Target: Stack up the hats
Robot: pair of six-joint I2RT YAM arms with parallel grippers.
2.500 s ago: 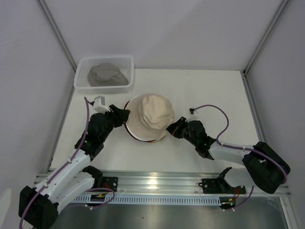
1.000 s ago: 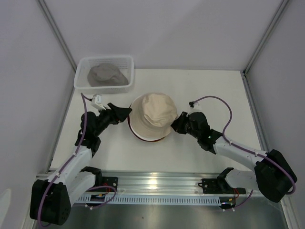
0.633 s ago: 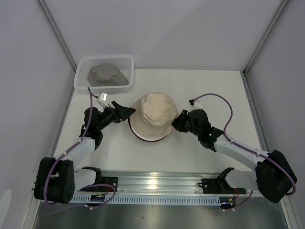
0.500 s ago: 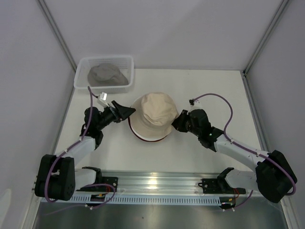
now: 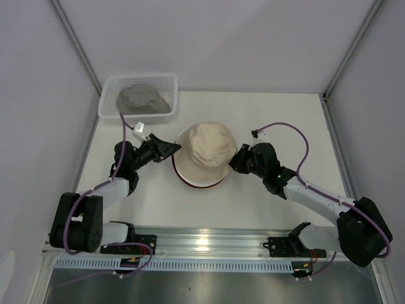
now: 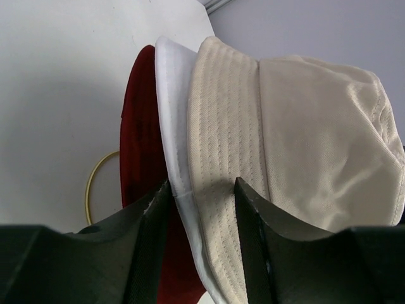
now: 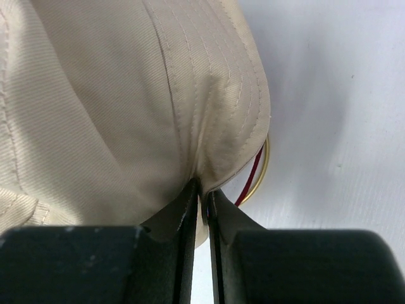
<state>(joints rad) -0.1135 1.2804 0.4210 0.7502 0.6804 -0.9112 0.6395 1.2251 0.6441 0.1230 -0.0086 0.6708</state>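
Note:
The cream-beige hat (image 5: 205, 149) tops a stack at the table's middle. In the left wrist view it (image 6: 297, 139) lies over the white hat (image 6: 172, 101) and the dark red hat (image 6: 139, 139). My left gripper (image 5: 169, 147) is open at the stack's left side, and the white and cream brims lie between its jaws (image 6: 201, 190). My right gripper (image 5: 235, 159) is shut on the cream hat's right brim (image 7: 201, 193). The grey hat (image 5: 142, 98) lies in the white mesh basket (image 5: 109, 114) at the back left.
A gold wire frame (image 6: 93, 183) sits under the stack, and its ring also shows in the right wrist view (image 7: 262, 171). White enclosure walls stand on the left, right and back. A metal rail (image 5: 209, 244) runs along the near edge.
The hat stack has shifted slightly to the right and back. My left gripper followed to its left brim while the arm's elbow drew back. My right gripper kept its hold on the brim.

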